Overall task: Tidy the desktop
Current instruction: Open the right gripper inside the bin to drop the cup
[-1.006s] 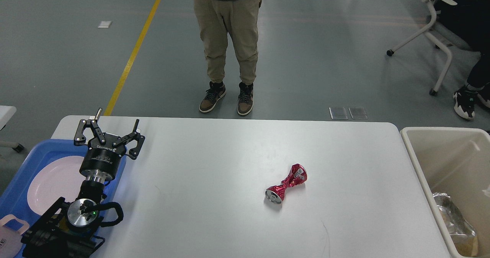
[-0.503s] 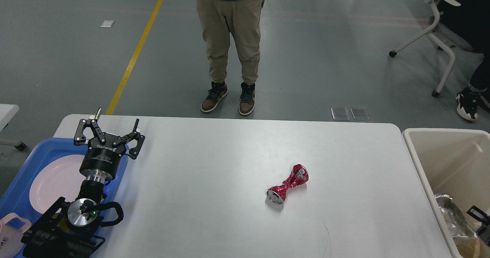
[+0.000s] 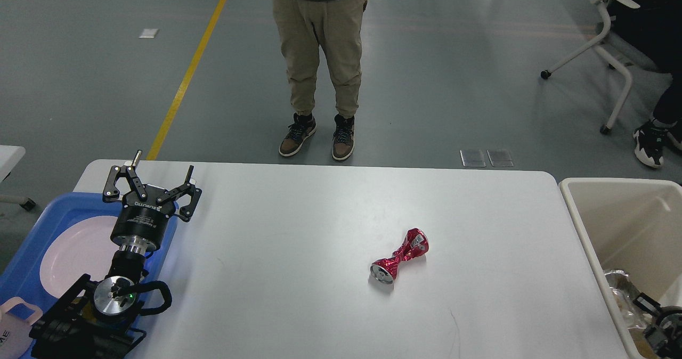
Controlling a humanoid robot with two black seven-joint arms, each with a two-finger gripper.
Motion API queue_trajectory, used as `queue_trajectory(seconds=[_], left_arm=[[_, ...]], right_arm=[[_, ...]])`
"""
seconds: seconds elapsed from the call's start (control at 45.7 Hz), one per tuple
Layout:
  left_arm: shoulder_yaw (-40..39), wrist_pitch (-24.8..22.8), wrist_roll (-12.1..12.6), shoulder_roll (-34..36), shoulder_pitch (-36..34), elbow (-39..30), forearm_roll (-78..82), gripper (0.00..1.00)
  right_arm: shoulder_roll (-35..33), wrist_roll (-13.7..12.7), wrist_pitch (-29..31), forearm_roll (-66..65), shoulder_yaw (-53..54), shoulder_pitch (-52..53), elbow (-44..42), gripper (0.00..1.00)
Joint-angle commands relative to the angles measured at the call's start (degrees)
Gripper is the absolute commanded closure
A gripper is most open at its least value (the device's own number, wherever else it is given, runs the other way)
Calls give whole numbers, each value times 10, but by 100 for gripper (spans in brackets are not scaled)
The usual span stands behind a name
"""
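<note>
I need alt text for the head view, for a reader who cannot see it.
A crushed red can lies alone on the white desktop. The left gripper, open, hovers over a blue tray holding a white plate; the right gripper shows dimly over a beige bin.

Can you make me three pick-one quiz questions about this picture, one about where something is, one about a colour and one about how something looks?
1. Where is the crushed can?
A. In the beige bin
B. On the white desktop
C. On the blue tray

2. What colour is the can?
A. Red
B. Green
C. Yellow

3. How is the left pincer?
A. Shut on the can
B. Holding a plate
C. Open and empty

Answers:
B, it lies on the desktop, right of the middle.
A, its crumpled skin is shiny red.
C, its fingers are spread apart with nothing between them.
</note>
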Motion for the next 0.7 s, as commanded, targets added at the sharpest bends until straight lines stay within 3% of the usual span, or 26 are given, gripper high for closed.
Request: queue_trajectory(seconds=[0.0,0.087,0.197,0.262,0.678], left_arm=[[0,0,0,0,0,0,0,4],[0,0,0,0,0,-1,0,4],[0,0,0,0,0,0,0,4],[0,0,0,0,0,-1,0,4],[0,0,0,1,0,0,0,4]], right_arm=[[4,0,1,-1,0,-3,1,100],[4,1,0,-1,0,-4,1,98],[5,1,-7,-1,-4,-4,1,30],[5,1,-23,-1,-4,-3,1,0],[5,2,-40,-1,-2,-3,4,0]])
